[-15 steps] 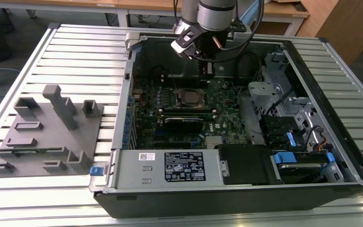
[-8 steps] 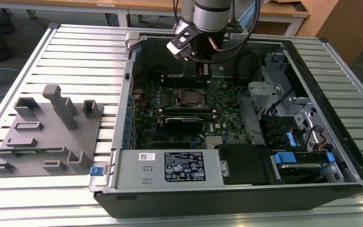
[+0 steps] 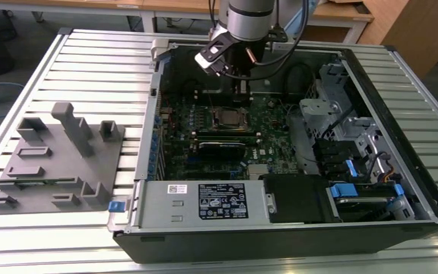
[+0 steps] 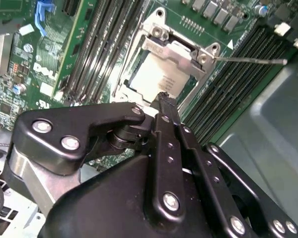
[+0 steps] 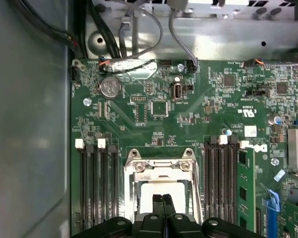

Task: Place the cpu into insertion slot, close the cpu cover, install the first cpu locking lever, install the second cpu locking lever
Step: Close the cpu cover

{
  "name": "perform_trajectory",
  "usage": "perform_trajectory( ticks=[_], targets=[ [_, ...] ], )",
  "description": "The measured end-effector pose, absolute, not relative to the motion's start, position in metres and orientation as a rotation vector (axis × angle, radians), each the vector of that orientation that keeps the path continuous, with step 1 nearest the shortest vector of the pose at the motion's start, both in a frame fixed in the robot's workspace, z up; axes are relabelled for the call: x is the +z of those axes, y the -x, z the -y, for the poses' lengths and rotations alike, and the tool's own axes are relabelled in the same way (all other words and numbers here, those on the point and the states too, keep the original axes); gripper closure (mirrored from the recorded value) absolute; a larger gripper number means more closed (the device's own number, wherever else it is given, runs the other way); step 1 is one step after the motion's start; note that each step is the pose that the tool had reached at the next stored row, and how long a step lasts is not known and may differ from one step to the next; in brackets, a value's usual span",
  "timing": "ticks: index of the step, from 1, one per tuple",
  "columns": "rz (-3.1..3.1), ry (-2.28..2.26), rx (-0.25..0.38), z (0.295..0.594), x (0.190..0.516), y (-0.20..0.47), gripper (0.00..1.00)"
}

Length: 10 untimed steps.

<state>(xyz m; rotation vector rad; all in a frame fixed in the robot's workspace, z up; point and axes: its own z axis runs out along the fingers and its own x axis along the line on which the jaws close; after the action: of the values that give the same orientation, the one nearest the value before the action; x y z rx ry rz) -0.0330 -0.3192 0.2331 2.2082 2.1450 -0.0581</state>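
One pincer (image 4: 165, 100), closed narrow, above one cpu (image 4: 150, 75), one cpu cover (image 4: 178, 49) framing it

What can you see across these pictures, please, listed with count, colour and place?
table: one, silvery, slatted, under everything.
case: one, black, open, on the table.
fixture: one, grey, on the table, at the exterior view's left of the case.
motherboard: one, green, inside the case.
slot: one, silvery-framed, on the motherboard.
cpu: one, silvery, in the slot.
cover: one, silvery, over the cpu's edge.
lever: one seen, thin, silvery, jutting from the slot.
memory slots: two banks, black, either side of the slot.
coin battery: one, silvery, on the motherboard.
power supply: one, grey, labelled, inside the case.
arm: one, grey, above the case.
gripper: one, black, shut, tips at the cpu.
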Motion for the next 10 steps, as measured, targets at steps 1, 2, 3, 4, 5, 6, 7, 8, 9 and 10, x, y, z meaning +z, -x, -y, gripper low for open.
perform_trajectory(
  ticks=[1,2,3,4,5,6,7,8,9,10],
  targets=[
    [-2.145,-2.208,-0.058,0.3197,0.2331,0.0335,0.89],
    [-2.145,-2.208,-0.058,0.3199,0.2331,0.0337,0.89],
    [-2.145,-2.208,-0.058,0.3199,0.2331,0.0337,0.89],
    [-2.145,-2.208,-0.058,0.3199,0.2331,0.0337,0.89],
    [-2.145,-2.208,-0.058,0.3199,0.2331,0.0337,0.89],
    [-2.145,-2.208,-0.058,0.32,0.2331,0.0338,0.89],
    [-2.145,-2.208,-0.058,0.32,0.2331,0.0338,0.89],
    [-2.145,-2.208,-0.058,0.32,0.2331,0.0338,0.89],
    [-2.145,-2.208,-0.058,0.32,0.2331,0.0338,0.89],
    [-2.145,-2.208,-0.058,0.32,0.2331,0.0338,0.89]
  ],
)
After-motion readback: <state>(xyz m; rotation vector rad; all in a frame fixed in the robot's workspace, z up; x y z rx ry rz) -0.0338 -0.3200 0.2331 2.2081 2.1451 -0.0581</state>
